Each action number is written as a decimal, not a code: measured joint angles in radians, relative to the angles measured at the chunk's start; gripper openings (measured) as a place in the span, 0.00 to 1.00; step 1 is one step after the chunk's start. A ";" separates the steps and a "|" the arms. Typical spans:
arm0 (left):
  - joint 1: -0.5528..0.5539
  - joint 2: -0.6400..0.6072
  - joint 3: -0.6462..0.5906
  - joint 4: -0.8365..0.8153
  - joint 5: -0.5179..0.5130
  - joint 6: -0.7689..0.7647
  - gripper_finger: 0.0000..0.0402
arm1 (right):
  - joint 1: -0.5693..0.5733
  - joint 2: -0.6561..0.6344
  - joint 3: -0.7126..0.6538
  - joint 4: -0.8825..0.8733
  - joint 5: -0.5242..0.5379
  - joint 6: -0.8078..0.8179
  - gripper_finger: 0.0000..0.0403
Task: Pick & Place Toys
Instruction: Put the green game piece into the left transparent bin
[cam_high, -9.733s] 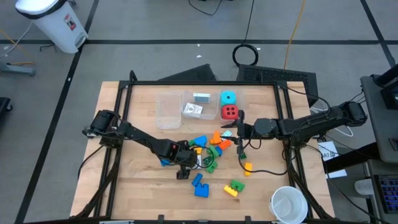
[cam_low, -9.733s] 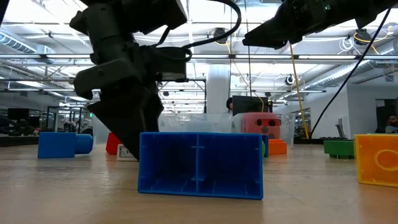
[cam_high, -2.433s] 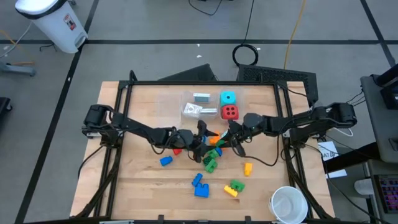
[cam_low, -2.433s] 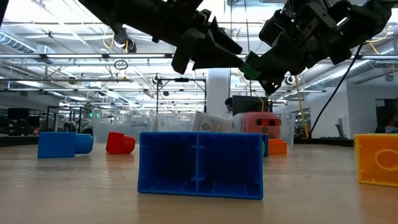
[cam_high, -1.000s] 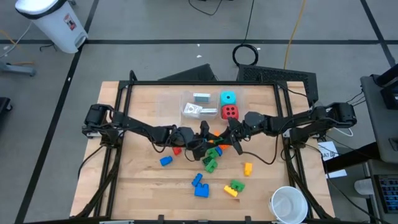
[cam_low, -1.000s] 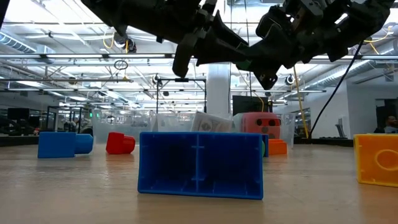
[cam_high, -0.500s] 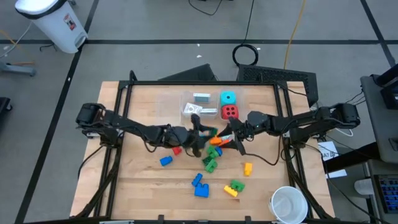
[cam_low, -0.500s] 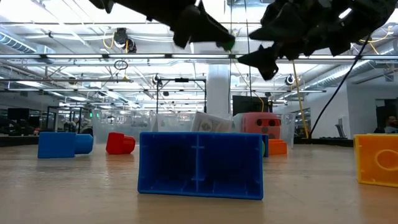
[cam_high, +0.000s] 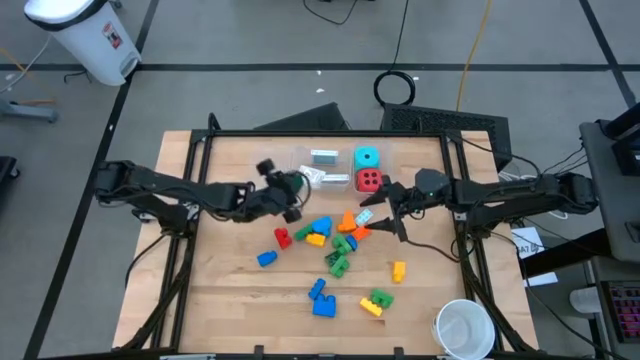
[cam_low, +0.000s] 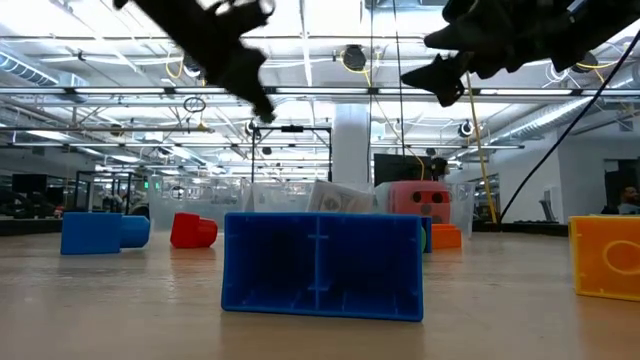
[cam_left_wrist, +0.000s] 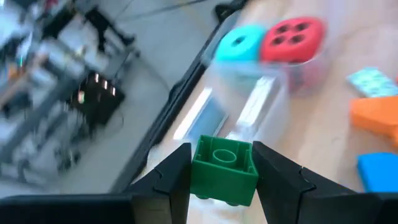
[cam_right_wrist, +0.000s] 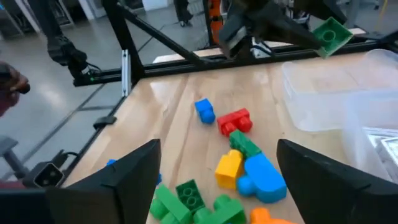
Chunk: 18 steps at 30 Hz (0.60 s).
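Tabletop bins blur behind left gripper (cam_left_wrist: 222, 171) pinching green brick (cam_left_wrist: 222, 170); right gripper (cam_right_wrist: 217, 171) spread wide.

A green brick (cam_left_wrist: 222, 168) sits studs-down, clamped in the left pincer (cam_left_wrist: 221, 180). Other bricks (cam_high: 330, 245) lie scattered mid-tabletop; red and cyan dice (cam_high: 368, 169) sit near the far edge.

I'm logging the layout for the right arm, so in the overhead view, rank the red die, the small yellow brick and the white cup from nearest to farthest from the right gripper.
From the right gripper, which is open:
1. Red die: in the bin just behind the gripper.
2. Small yellow brick: on the table, toward the front edge.
3. White cup: at the front right corner.
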<state>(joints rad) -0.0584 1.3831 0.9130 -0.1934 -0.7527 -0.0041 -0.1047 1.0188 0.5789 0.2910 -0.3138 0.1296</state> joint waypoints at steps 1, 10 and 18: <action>0.016 -0.018 -0.033 -0.004 0.000 -0.040 0.37 | 0.000 -0.001 0.000 -0.006 0.000 -0.006 0.72; 0.193 -0.071 -0.283 0.190 0.088 -0.237 0.38 | 0.000 0.000 0.000 -0.020 0.000 -0.014 0.70; 0.310 -0.047 -0.320 0.269 0.199 -0.262 0.41 | 0.007 0.000 0.000 -0.024 -0.001 -0.012 0.70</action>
<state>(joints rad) 0.2514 1.3365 0.5926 0.0759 -0.5535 -0.2664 -0.0980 1.0191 0.5789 0.2668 -0.3145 0.1177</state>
